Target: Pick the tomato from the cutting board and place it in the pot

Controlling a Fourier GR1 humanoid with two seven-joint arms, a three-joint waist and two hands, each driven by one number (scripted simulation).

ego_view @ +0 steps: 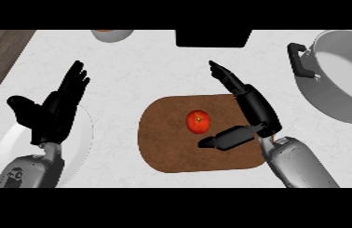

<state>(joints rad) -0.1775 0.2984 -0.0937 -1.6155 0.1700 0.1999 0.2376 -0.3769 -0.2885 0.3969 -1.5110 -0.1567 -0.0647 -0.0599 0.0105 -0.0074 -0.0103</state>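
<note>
A red tomato lies near the middle of the brown cutting board. My right hand hovers over the board's right side, just right of the tomato, open, fingers stretched up and away, thumb pointing left below the tomato without touching it. The grey pot with a black handle stands at the right edge, partly cut off. My left hand rests open at the left, fingers up.
A white plate lies under the left hand and forearm. A bowl shows at the top edge, a black object beside it at top centre. A dark wooden strip borders the counter's top left corner.
</note>
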